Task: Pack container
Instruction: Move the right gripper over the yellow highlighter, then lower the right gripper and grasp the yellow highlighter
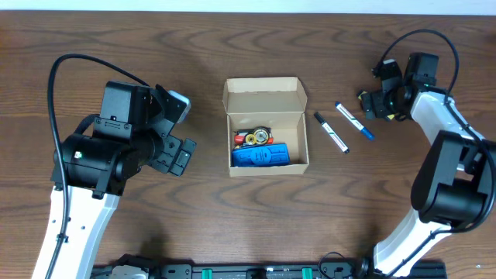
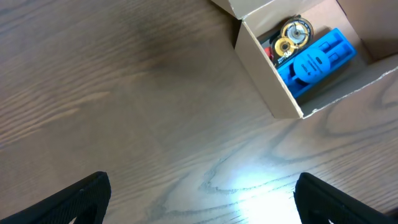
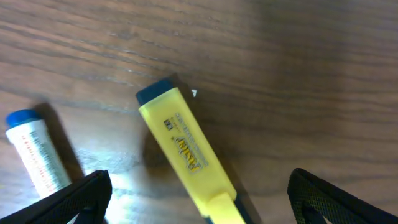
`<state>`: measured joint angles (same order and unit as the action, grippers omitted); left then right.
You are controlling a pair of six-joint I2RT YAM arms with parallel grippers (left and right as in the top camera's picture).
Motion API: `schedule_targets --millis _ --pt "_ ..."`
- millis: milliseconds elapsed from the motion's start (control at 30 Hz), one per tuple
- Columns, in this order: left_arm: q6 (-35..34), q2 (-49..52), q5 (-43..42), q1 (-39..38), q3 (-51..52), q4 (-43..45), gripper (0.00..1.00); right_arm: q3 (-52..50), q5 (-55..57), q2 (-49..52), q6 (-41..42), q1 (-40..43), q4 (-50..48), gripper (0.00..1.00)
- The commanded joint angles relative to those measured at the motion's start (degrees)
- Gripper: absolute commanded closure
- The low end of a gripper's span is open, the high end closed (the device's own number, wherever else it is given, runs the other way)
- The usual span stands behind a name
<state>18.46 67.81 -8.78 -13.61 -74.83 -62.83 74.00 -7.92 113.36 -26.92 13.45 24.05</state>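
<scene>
The container [image 1: 305, 139] is a small tan cardboard box at the table's centre, open, with its flap lid standing at the back. It holds a blue plastic item [image 1: 260, 156] and round gold and red pieces [image 1: 254, 138]. The box also shows in the left wrist view [image 2: 267, 74]. My left gripper [image 1: 177, 153] is open and empty over bare wood to the left of the box [image 2: 202, 205]. My right gripper [image 1: 378, 102] is open at the far right, its fingers on either side of a yellow highlighter [image 3: 180, 143] that lies on the table [image 3: 205, 208].
Two markers lie between the box and my right gripper: a black-capped one [image 1: 331, 132] and a blue-capped one [image 1: 354, 120]. The blue-capped marker also shows in the right wrist view [image 3: 37, 152], left of the highlighter. The table is dark wood.
</scene>
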Motion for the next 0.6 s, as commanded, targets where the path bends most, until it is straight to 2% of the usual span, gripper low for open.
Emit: schedule_targets --millis 0,333,567 --pt "0.63 -0.22 0.2 0.2 -0.55 -0.17 0.05 0.9 0.44 1.88 -1.73 0.35 -1.31 0.07" --pt "0.63 -0.22 0.22 0.2 -0.55 -0.17 0.05 0.9 -0.22 5.2 -1.68 0.61 -4.55 0.08" --pt "0.63 -0.22 0.22 0.2 -0.55 -0.17 0.05 0.9 -1.6 6.69 -1.64 0.61 -4.46 0.18"
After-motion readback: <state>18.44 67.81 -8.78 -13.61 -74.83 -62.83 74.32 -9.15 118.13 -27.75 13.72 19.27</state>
